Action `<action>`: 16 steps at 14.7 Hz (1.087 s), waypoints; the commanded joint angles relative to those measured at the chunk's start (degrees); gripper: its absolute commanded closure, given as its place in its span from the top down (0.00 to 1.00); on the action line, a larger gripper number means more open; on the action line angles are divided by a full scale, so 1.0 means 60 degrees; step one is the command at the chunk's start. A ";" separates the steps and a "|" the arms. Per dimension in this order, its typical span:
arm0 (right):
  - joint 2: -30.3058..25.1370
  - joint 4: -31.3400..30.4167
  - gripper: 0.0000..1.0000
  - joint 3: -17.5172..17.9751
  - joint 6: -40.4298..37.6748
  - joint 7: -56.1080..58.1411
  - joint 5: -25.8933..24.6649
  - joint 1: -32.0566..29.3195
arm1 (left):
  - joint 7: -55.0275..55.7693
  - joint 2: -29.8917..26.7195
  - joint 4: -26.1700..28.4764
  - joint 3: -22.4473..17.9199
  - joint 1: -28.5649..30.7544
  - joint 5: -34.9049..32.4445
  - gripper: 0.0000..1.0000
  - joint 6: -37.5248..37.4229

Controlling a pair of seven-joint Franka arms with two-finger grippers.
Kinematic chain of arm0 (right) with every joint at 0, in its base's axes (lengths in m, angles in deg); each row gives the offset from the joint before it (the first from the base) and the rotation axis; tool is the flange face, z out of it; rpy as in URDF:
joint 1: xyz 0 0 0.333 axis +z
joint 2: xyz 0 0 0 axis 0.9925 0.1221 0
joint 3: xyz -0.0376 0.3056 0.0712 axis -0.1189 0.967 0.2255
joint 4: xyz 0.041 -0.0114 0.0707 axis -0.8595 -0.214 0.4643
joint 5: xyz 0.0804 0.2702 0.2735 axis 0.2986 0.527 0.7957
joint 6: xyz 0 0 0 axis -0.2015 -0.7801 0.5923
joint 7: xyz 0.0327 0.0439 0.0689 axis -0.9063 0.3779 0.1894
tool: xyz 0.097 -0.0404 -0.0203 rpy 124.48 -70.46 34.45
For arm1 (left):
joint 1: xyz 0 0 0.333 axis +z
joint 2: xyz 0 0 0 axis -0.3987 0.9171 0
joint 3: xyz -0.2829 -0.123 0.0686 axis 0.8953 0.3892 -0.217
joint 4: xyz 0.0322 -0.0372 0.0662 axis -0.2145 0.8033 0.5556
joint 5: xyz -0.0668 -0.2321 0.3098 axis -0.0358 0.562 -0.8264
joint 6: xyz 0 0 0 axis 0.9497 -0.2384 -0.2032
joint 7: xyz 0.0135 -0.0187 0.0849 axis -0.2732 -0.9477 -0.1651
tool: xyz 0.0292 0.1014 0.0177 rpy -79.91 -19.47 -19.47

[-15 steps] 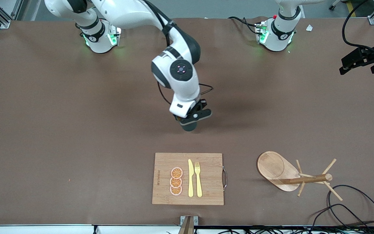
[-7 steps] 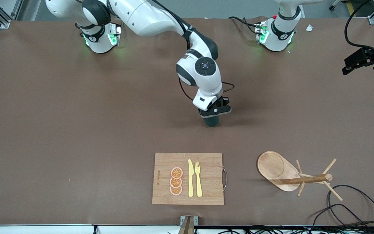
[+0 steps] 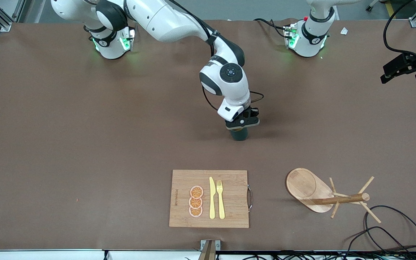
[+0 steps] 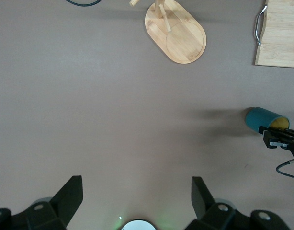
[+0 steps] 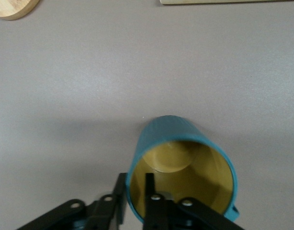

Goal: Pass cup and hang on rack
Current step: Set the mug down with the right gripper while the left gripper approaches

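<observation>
While the right tool (image 3: 242,124) is straddling the cup (image 3: 239,133) rim on the worktop (image 3: 85,144), loosening cleanly matters; left tool (image 4: 137,201) is waiting wide at the cup's 2 o'clock.

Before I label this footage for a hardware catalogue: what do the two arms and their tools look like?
Both arms are glossy white with dark grey joint bands. Their bases glow green. The right arm has a round dark cap with small pale marks and a thin black cable looping near its black right tool. The left tool shows two black wedge-shaped fingers.

Even bright overhead light, soft shadows on table (image 3: 85,144), no glare; right wrist pic slightly blurry.
</observation>
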 commanded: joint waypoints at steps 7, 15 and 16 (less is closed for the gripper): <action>-0.0403 0.0268 1.00 -0.0066 -0.0061 -0.0030 0.0147 -0.0151 | 0.0035 0.0048 -0.0043 0.0063 -0.0013 -0.0032 1.00 0.0015; -0.1532 0.0195 1.00 -0.0301 -0.1862 0.1766 0.0088 -0.2916 | 0.2375 0.0486 -0.0043 0.1115 -0.0321 -0.0047 1.00 0.0658; -0.1692 0.0195 1.00 -0.0301 -0.1980 0.2265 0.0088 -0.3341 | 0.2902 0.0575 -0.0043 0.1422 -0.0321 -0.0076 1.00 0.0790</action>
